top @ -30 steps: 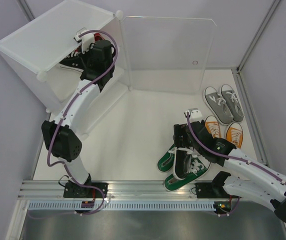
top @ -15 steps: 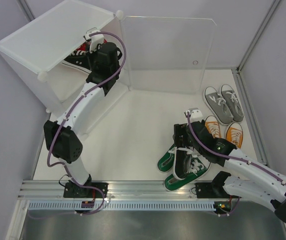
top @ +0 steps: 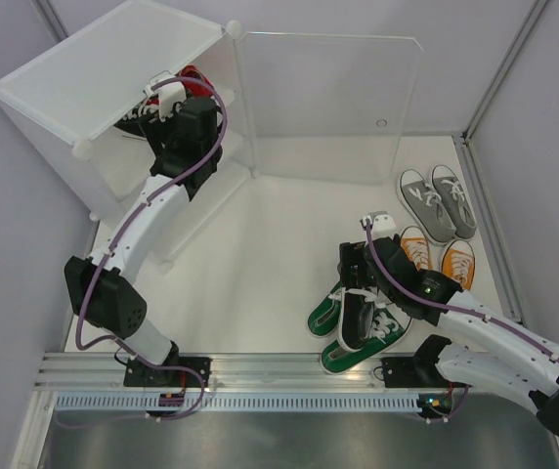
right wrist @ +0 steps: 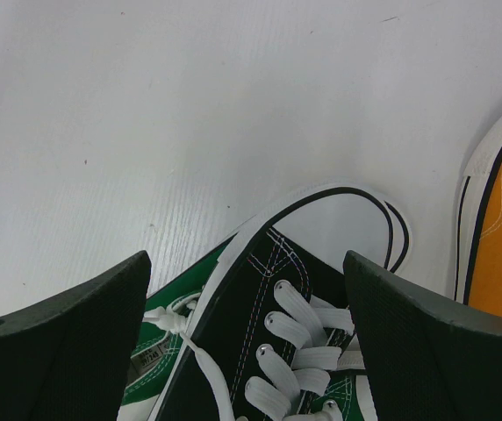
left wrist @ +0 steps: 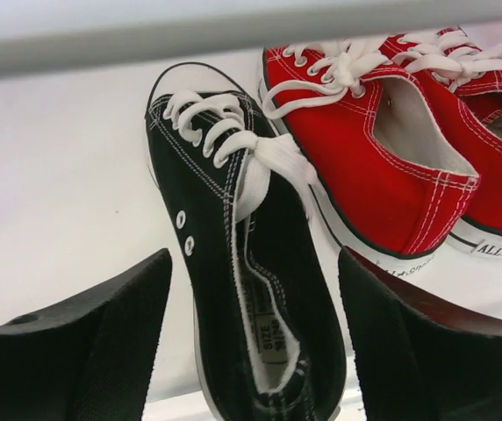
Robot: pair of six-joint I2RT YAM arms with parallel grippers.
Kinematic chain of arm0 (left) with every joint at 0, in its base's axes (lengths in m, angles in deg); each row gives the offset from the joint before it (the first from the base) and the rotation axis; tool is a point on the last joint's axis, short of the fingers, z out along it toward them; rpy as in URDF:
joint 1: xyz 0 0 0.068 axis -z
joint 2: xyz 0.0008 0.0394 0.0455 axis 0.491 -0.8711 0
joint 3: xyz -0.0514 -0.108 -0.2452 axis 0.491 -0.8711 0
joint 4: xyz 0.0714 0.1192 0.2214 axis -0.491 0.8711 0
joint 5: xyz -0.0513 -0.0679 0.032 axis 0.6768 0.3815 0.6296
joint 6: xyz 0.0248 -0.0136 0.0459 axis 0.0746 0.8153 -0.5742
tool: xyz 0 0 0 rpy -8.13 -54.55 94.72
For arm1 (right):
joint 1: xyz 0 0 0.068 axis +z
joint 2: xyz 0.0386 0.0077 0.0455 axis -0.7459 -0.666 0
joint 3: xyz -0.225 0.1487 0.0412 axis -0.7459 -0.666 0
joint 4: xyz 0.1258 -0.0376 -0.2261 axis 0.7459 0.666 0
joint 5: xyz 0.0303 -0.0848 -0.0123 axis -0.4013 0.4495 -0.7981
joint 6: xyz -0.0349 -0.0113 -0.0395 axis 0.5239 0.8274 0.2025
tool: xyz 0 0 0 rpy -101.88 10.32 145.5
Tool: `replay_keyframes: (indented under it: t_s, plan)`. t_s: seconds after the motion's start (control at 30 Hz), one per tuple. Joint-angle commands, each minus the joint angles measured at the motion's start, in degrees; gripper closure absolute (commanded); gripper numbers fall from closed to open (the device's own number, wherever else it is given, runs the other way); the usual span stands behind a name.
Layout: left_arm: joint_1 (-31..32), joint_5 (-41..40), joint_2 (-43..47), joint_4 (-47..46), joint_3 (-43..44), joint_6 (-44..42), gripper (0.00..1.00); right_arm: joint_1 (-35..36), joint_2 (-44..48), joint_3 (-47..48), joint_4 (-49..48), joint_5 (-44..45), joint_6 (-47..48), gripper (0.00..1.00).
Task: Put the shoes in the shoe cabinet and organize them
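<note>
On the shelf of the shoe cabinet (top: 84,68), your left wrist camera shows a black sneaker (left wrist: 216,219) lying toe away from the lens, just beside the red pair (left wrist: 365,158). Your left pincer (left wrist: 253,263) stands apart, with its matte black fingers (left wrist: 75,351) on either side of the sneaker's heel end. Bare shelf shows between one finger and the shoe; contact on the other side cannot be judged.

A white tag (left wrist: 264,338) on the tongue reads "SIZE" above digits too small to read. A white sole strip (left wrist: 497,248) on one red shoe reads "ALL", a star, then "S", where the frame cuts it off. Both colours are woven canvas with white contrast stitching, flat white laces and white rubber soles; the black one has small metal eyelets in its side.

The cabinet is boxy, with white translucent panels and round corner connectors. Its clear door panel (top: 328,98) stands swung open.

On the table (top: 260,264), your right pincer (right wrist: 247,259) is likewise spread wide. It straddles a second black sneaker (right wrist: 233,324), with a gap showing on the left side only. That sneaker lies on top of the green pair (top: 324,313), whose tongue label (right wrist: 150,355) is too small to read. The orange pair (top: 436,256) sits just beside them, and the grey pair (top: 438,200) lies beyond.
</note>
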Motion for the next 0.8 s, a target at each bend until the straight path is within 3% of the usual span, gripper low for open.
replay_keyframes:
  t_s: [0.0, 0.13, 0.4, 0.77]
  plan:
    - [0.5, 1.0, 3.4, 6.6, 0.8, 8.3, 0.19, 0.0, 0.5, 0.5, -1.8, -0.3, 0.4, 0.06]
    - [1.1, 1.5, 3.2, 9.1, 0.7, 10.1, 0.13, 0.0, 0.5, 0.5, -1.7, -0.4, 0.5, 0.06]
    - [1.4, 1.5, 2.8, 21.7, 1.7, 20.5, 0.13, 0.0, 1.0, 0.5, -1.8, -0.7, 0.5, 0.06]
    - [-0.2, 1.6, 0.0, 31.5, 6.3, 26.2, 0.47, 0.1, 1.8, 0.2, -1.9, -0.9, 0.4, 0.06]
